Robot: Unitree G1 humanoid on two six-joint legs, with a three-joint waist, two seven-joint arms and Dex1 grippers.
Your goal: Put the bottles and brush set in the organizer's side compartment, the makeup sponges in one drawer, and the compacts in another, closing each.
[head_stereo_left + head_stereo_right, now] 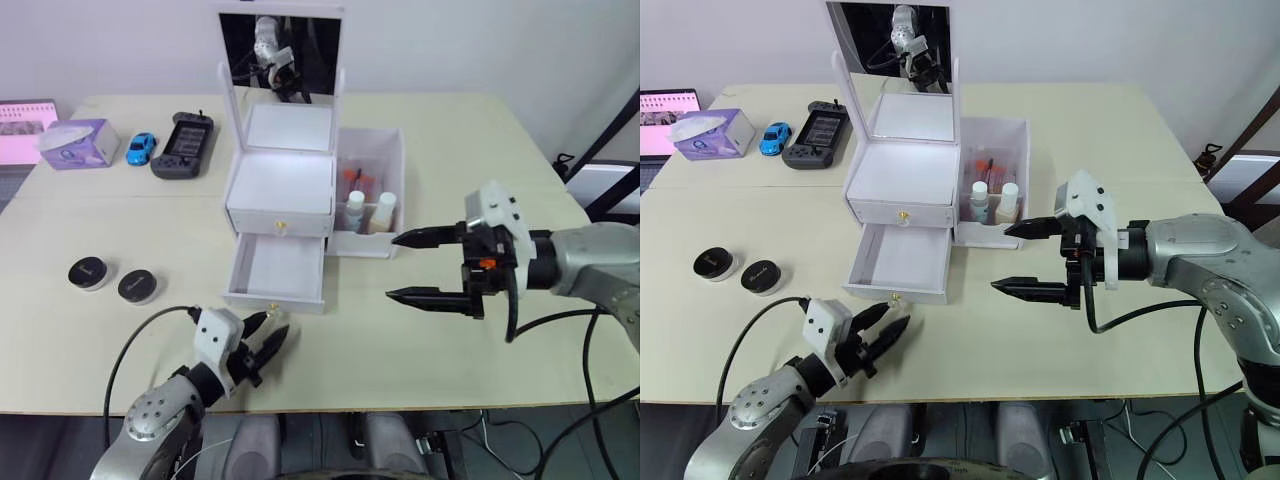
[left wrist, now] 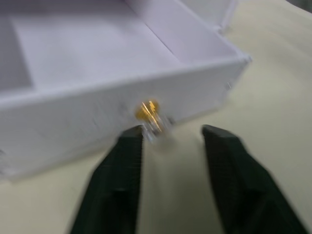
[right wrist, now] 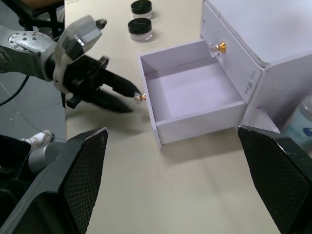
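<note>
The white organizer (image 1: 280, 185) stands mid-table with its mirror upright. Its lower drawer (image 1: 275, 268) is pulled out and empty; the upper drawer (image 1: 281, 215) is shut. In the side compartment (image 1: 392, 160) stand two white-capped bottles (image 1: 355, 210) (image 1: 384, 212), with the brush set (image 1: 355, 180) behind them. Two black-topped compacts (image 1: 91, 272) (image 1: 137, 287) lie at the left. My left gripper (image 2: 170, 129) is open, its fingertips either side of the lower drawer's gold knob (image 2: 148, 112). My right gripper (image 1: 393, 267) hangs open and empty, right of the drawer. The makeup sponges are out of view.
Along the table's back left are a purple tissue box (image 1: 78, 142), a blue toy car (image 1: 141, 148) and a black handheld console (image 1: 183, 145). A pink screen (image 1: 25, 125) sits at the far left edge. The table's front edge runs just behind my left gripper.
</note>
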